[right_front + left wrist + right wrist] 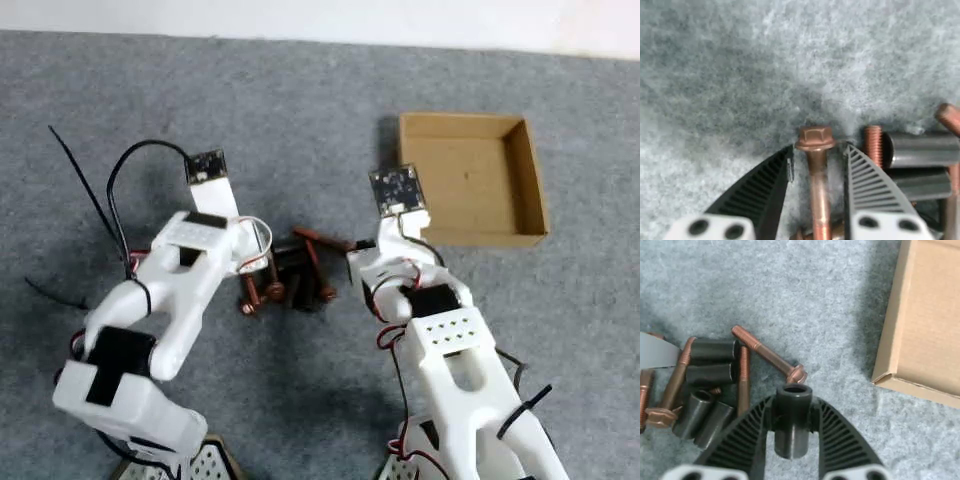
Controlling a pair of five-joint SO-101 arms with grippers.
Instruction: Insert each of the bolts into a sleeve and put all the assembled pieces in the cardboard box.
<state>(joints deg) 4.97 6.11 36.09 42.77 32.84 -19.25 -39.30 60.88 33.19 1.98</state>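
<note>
The left gripper (818, 146) stood partly open astride one copper bolt (818, 192) lying on the grey mat (740, 75) — a gap showed on each side of the shaft, so it gripped nothing. The right gripper (793, 401) was closed on a dark sleeve (792, 427), whose open end pointed out past the fingertips, just beside the heap (300, 275) of loose bolts and sleeves between the arms. The cardboard box (480, 238) sat near — beyond the right arm.
</note>
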